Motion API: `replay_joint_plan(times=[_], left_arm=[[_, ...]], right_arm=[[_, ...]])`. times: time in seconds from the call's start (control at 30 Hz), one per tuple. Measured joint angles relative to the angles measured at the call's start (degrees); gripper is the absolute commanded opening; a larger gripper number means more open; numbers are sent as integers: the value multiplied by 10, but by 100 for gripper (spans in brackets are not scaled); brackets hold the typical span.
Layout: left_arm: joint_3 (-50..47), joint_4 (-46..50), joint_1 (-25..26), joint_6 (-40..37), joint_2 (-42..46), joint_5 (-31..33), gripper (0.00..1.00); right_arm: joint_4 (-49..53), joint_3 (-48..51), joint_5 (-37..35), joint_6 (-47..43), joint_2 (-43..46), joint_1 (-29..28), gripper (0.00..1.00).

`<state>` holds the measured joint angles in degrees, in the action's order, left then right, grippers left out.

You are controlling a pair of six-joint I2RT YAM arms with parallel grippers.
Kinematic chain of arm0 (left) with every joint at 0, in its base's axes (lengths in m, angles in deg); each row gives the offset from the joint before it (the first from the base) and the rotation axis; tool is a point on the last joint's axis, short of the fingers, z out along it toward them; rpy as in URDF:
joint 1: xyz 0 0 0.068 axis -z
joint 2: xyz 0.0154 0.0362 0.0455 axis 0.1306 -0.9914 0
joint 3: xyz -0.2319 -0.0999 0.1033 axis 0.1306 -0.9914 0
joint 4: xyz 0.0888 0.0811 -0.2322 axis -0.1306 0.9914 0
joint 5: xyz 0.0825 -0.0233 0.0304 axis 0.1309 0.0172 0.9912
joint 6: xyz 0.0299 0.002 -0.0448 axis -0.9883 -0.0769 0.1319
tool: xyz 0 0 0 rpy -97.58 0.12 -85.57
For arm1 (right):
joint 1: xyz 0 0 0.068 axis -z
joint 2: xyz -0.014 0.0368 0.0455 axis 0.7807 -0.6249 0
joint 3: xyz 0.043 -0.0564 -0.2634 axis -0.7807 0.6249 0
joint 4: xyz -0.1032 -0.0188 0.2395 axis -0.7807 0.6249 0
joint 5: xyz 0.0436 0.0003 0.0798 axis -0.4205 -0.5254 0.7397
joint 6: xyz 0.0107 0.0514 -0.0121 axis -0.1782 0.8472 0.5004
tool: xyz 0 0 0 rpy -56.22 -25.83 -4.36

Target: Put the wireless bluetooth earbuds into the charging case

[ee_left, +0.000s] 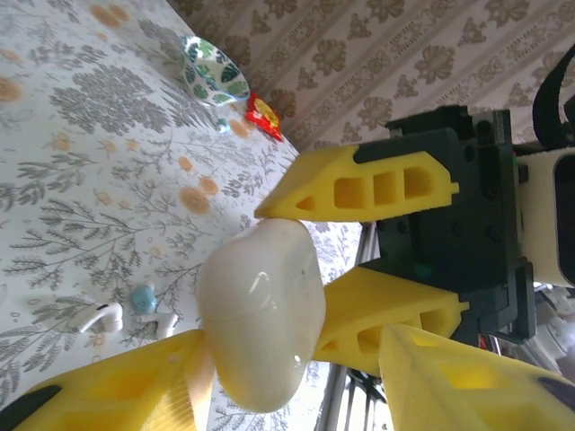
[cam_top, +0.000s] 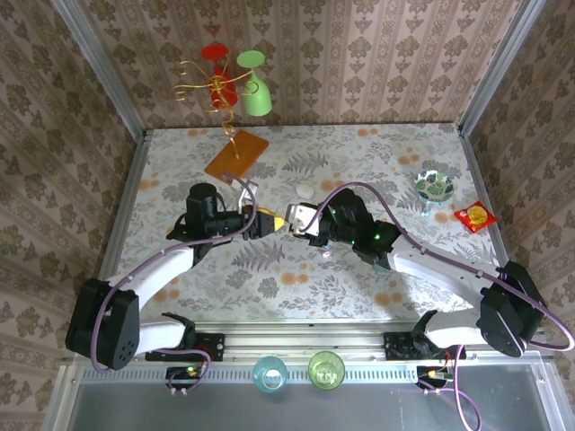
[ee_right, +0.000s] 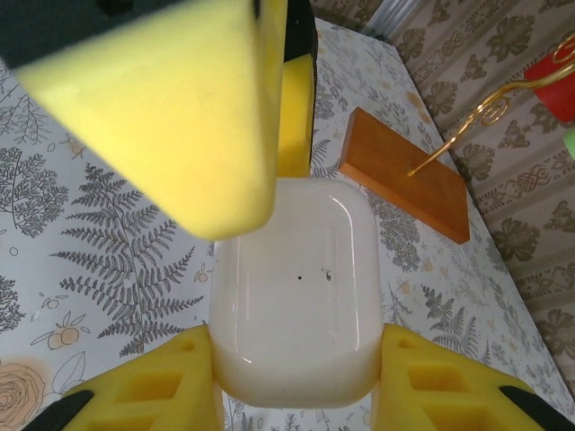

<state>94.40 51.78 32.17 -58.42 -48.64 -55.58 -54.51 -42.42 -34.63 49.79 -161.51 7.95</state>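
I'm clenching my right pincer [ee_right: 296, 350] on the white charging case [ee_right: 296, 296], steadying it while my left pincer [ee_left: 295, 341], spread wide, is pressing 1 finger [ee_right: 180, 108] against it, likely to open the lid. 3 earbud pieces [ee_left: 99, 316] are lying on the table [ee_left: 90, 180] near the case.

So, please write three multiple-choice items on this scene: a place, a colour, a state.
1. Where do the loose earbuds lie? A in the bowl; B on the table; C on the wooden board.
2. What colour is the small packet? A red; B blue; C green.
3. The right end effector is: A open and empty; B shut on an earbud; C shut on the case.
Answers: 1 B, they rest on the patterned table top. 2 A, it shows red beside the bowl. 3 C, its fingers press both sides of the case.
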Motion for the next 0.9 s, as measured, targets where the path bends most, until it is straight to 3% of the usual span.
replay_joint_plan(times=[0.47,0.6,0.7,0.9], left_arm=[[8,-3,5,0,-19,-11,34],[12,-11,7,4,-30,-16,11],[12,-18,7,3,-32,-18,1],[-13,-70,8,-72,-21,-6,0]], right_arm=[[-1,0,8,-5,6,0,34],[0,0,7,-12,7,0,36],[1,0,0,-15,7,1,50],[-1,0,44,7,32,12,75]])
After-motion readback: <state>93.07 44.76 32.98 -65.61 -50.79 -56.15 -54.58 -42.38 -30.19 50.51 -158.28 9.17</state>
